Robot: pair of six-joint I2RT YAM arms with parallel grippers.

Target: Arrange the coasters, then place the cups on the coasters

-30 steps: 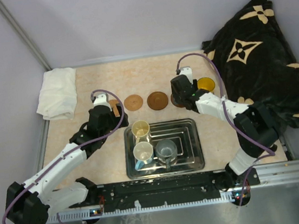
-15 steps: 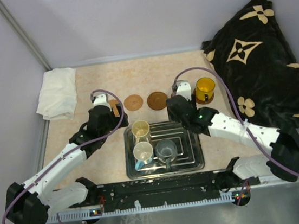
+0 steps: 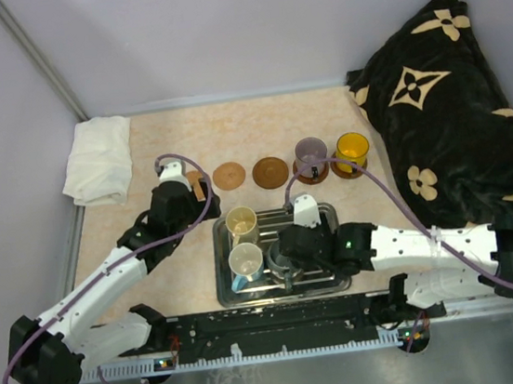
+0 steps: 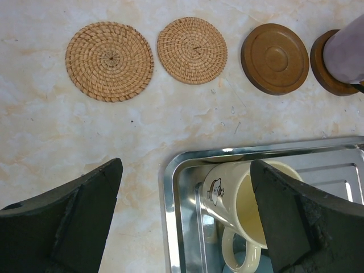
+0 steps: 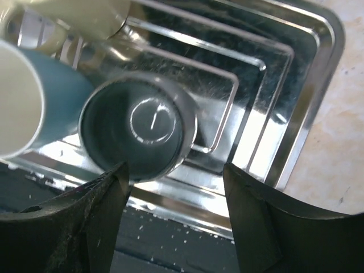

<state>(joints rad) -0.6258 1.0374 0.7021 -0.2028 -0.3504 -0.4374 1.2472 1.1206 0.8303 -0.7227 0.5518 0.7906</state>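
Tray is seen at 6 o'clock on the counter; the right tool is held open above its grey cup, the left tool spread wide at 10 o'clock.

Grey cup mostly hidden under right arm in top view. Purple cup cut off by left wrist frame edge. White cup cut off and blurry in right wrist view.
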